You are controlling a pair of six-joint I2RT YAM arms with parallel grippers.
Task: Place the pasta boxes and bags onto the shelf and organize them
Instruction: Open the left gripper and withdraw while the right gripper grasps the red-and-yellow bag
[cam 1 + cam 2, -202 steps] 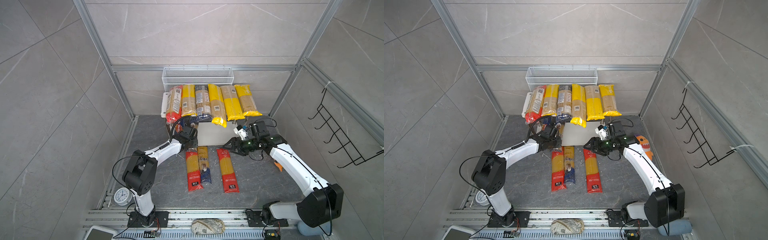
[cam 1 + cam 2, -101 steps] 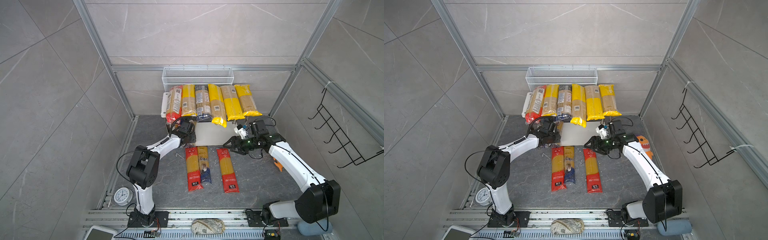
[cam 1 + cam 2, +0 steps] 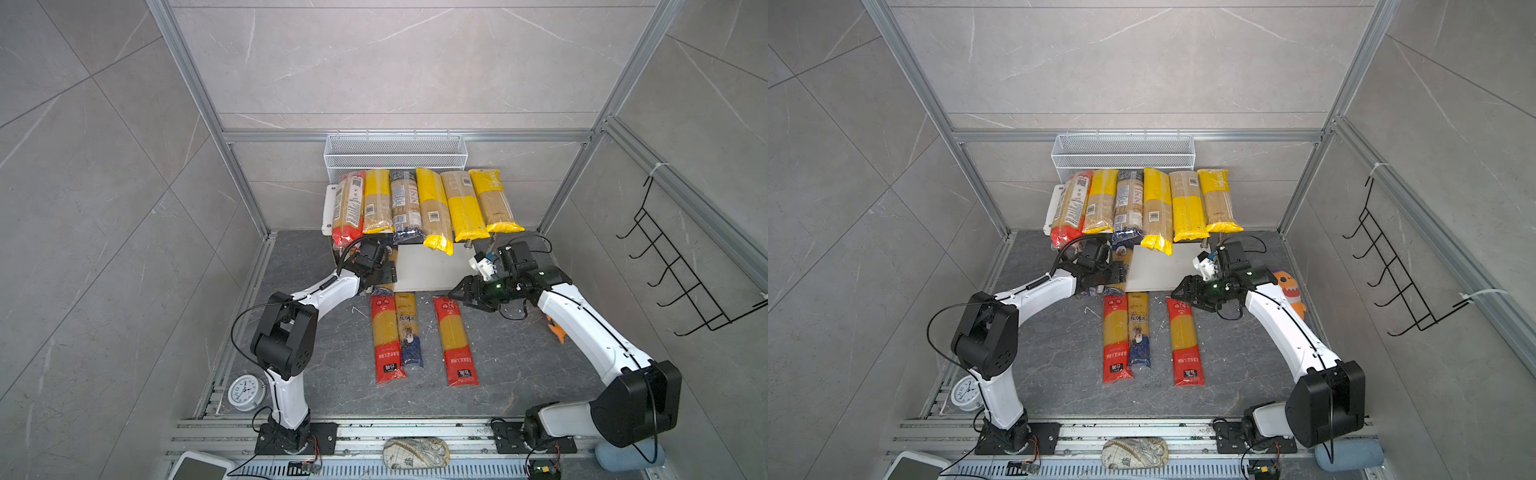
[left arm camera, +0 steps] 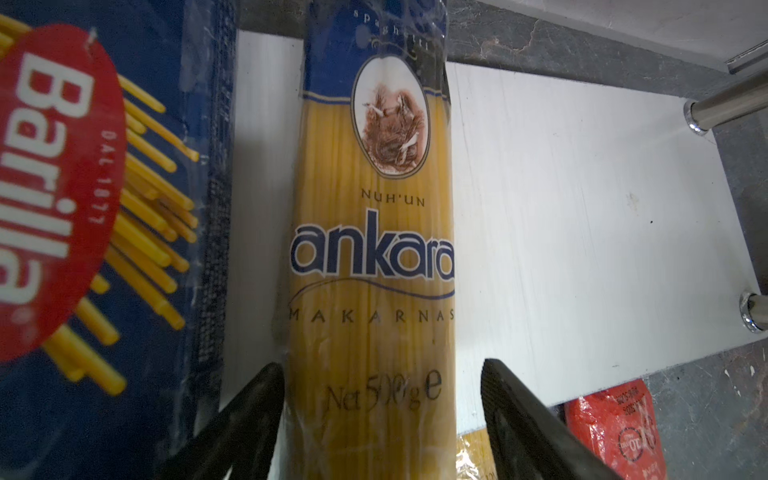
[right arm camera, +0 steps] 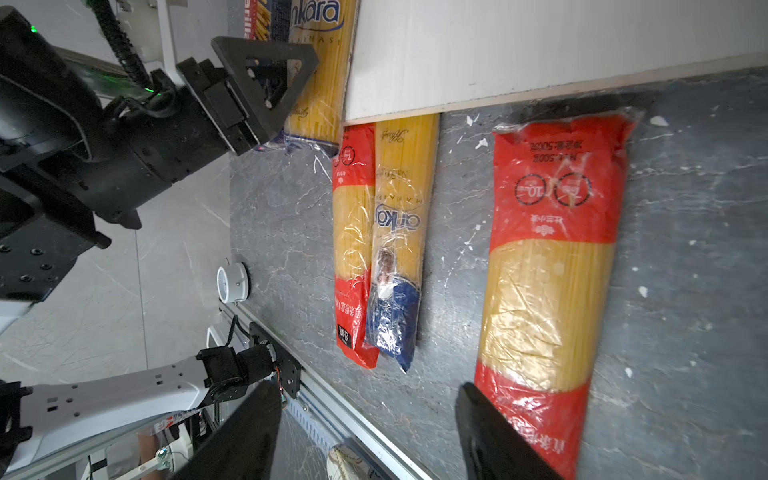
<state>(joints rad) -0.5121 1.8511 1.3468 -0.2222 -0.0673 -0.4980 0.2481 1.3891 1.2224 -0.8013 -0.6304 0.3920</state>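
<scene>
One Ankara pack (image 4: pixel 370 249) lies on the lower shelf board (image 4: pixel 561 187) between the left gripper's (image 3: pixel 1119 275) parted jaws, mid-frame in a top view.

Bright even light in both top views, edges bowed, soft shadow under shelf (image 5: pixel 498 50), left wrist view dimmer, Barilla pack (image 4: pixel 62 187) blurred up close, glints on red bag (image 5: pixel 548 249).
</scene>
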